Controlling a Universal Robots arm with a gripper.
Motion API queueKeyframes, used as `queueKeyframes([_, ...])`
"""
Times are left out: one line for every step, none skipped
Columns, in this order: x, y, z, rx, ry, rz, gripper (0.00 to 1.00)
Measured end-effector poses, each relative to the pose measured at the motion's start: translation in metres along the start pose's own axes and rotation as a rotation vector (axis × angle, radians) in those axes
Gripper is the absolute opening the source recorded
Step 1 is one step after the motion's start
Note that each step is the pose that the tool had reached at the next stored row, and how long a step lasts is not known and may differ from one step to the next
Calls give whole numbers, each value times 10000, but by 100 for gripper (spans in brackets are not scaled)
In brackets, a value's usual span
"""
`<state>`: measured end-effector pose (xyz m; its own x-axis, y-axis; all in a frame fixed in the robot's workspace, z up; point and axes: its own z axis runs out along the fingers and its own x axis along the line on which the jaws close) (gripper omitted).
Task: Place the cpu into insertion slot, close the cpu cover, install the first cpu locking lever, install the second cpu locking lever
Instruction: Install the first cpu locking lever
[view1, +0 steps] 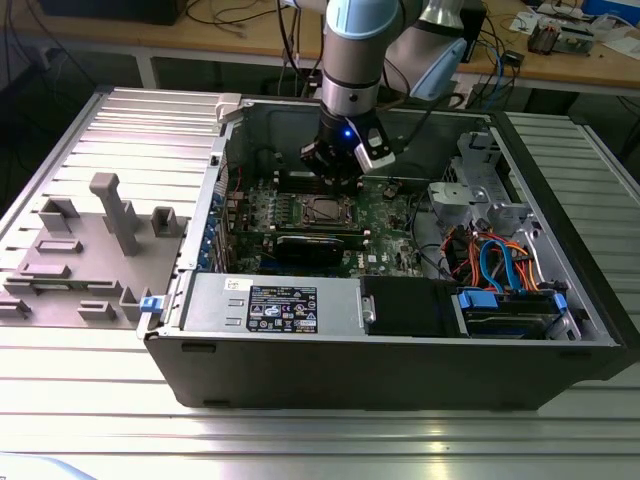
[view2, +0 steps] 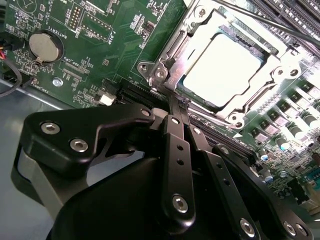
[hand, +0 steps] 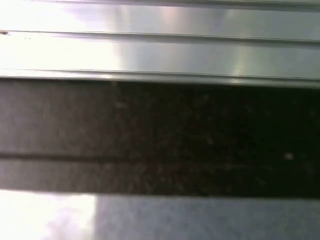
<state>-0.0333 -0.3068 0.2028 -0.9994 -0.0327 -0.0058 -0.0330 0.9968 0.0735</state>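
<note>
My gripper (view2: 176, 107) hangs low over the motherboard (view2: 110, 40), fingers drawn together to a narrow point and holding nothing. Just beyond that tip the cpu (view2: 222, 67) already lies in the insertion slot (view1: 325, 209), with the cpu cover (view2: 167, 62) down around it. The tip sits right at the cover's near edge; I judge a slight drift could scrape the board or slip off the thin lever.
</note>
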Motion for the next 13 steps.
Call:
queueKeyframes([0,-1,4,0,-1,0,11])
queueKeyframes([0,-2,6,-2,-3,1,11])
queueKeyframes([-1,-2,6,-2,-3,1,11])
queueKeyframes([-1,-2,7,-4,-4,0,11])
queueKeyframes([-1,-2,5,-7,-6,0,11])
queueKeyframes([-1,-2,3,-9,-7,0,11])
queueKeyframes([-1,-2,0,-9,-8,0,11])
queueKeyframes([-2,-2,-1,-10,-9,0,11])
queueKeyframes([-2,-3,-2,-8,-8,-1,11])
queueKeyframes([-1,-3,-4,-8,-7,0,11])
queueKeyframes([-1,-2,-7,-8,-7,0,11])
queueKeyframes([-2,-2,-14,-9,-9,0,11])
queueKeyframes([-2,-1,-21,-9,-8,0,11])
